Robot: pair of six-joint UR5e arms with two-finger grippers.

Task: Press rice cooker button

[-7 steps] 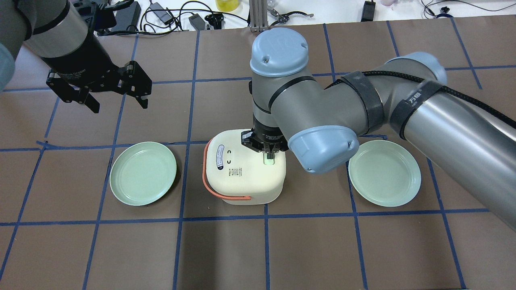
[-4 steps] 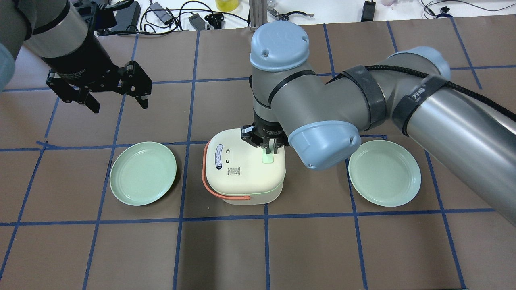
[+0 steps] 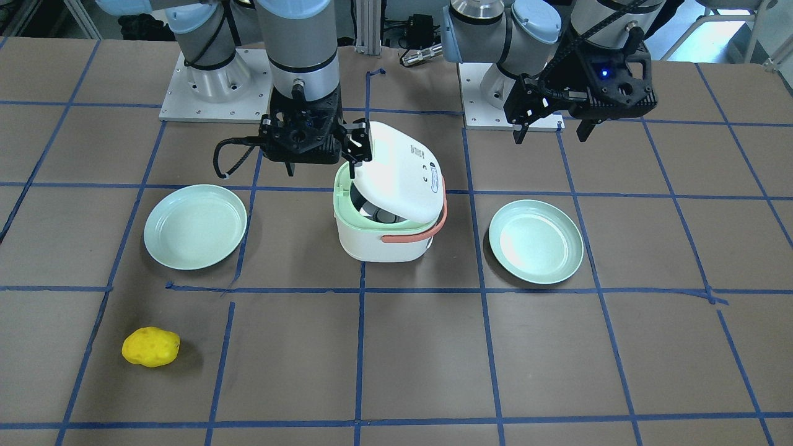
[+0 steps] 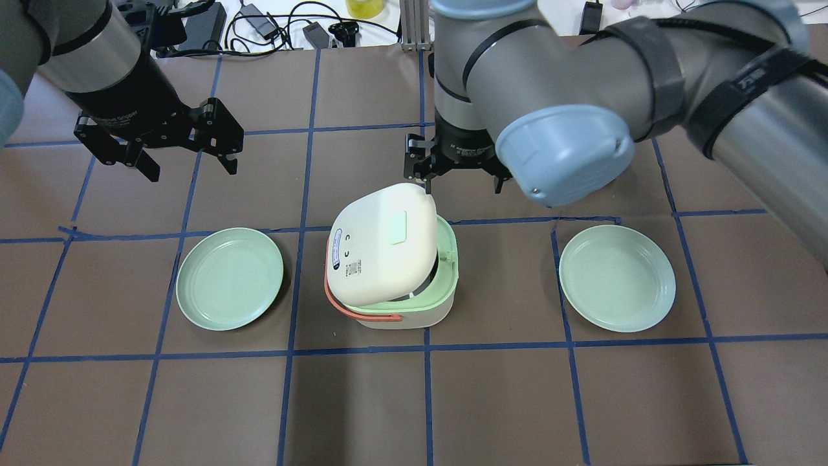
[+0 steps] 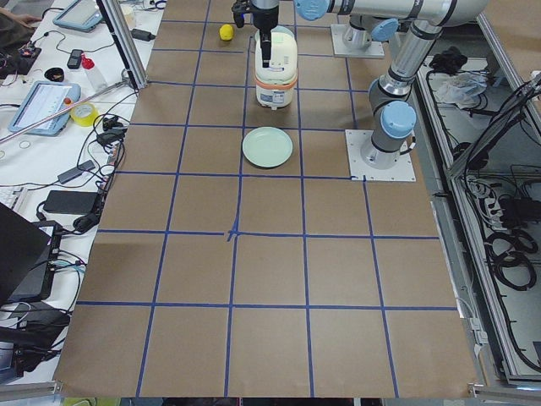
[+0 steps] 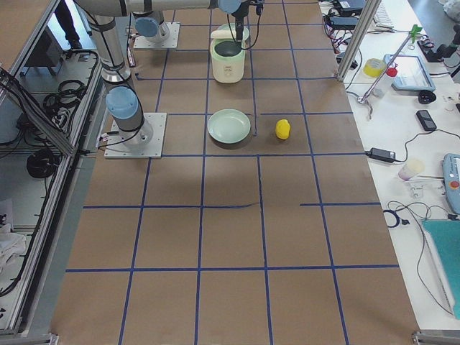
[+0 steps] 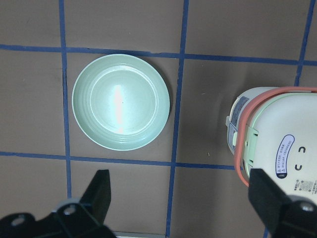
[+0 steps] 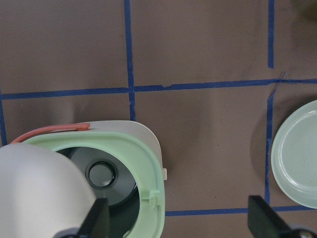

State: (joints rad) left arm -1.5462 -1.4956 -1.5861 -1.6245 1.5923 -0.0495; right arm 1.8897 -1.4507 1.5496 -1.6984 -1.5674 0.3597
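Note:
The white rice cooker [image 4: 394, 310] with an orange handle stands mid-table. Its lid [image 4: 375, 259] is popped up and tilted, showing the green rim [image 8: 148, 163] and the dark inner pot [image 8: 101, 173]. The button [image 4: 398, 228] is a pale rounded pad on the lid's top. My right gripper [image 4: 462, 186] hangs open and empty just behind the cooker, above the lid's raised edge [image 3: 365, 142]. My left gripper [image 4: 193, 171] is open and empty, high over the table to the left, apart from the cooker.
A green plate [image 4: 229, 278] lies left of the cooker and another green plate [image 4: 618, 278] lies right of it. A yellow lumpy object [image 3: 150, 347] lies on the operators' side of the table. Cables and gear line the far edge.
My right gripper has lifted off the button and drawn back from the cooker, its fingers now apart. The lid has sprung open. The left arm has not moved.

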